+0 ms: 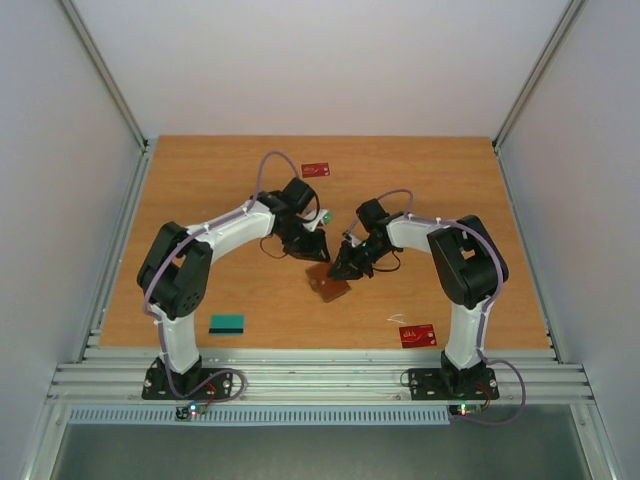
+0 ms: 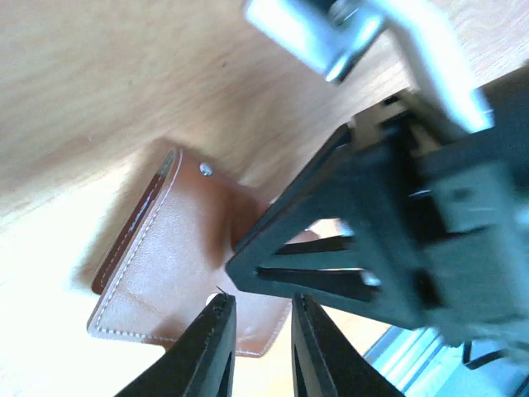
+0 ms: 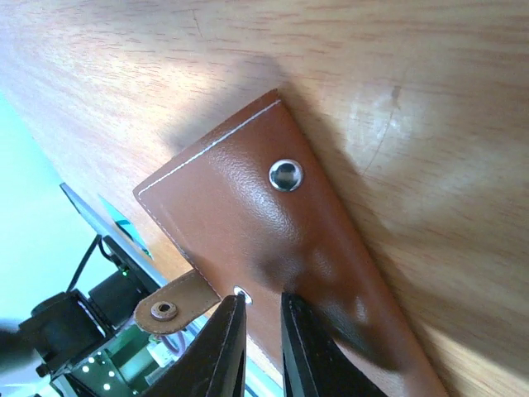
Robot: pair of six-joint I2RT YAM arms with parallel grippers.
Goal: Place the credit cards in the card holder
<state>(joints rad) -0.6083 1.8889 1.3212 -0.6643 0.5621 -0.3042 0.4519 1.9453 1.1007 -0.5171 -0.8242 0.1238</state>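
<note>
Overhead view: even, diffuse light, sharp overall; the arms cast soft shadows on the bench (image 1: 200, 190). Left wrist view: glare washes out the wood at lower left; the right gripper (image 2: 244, 266) is blurred. Right wrist view: bright sheen on wood, card holder (image 3: 240, 207) sharp, background soft.

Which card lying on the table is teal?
The card by the left arm's base is teal; the far card and the card by the right arm's base are red.

Wooden table (image 1: 200, 190), white walls (image 1: 300, 60), seemingly metal rails (image 1: 320, 376).
</note>
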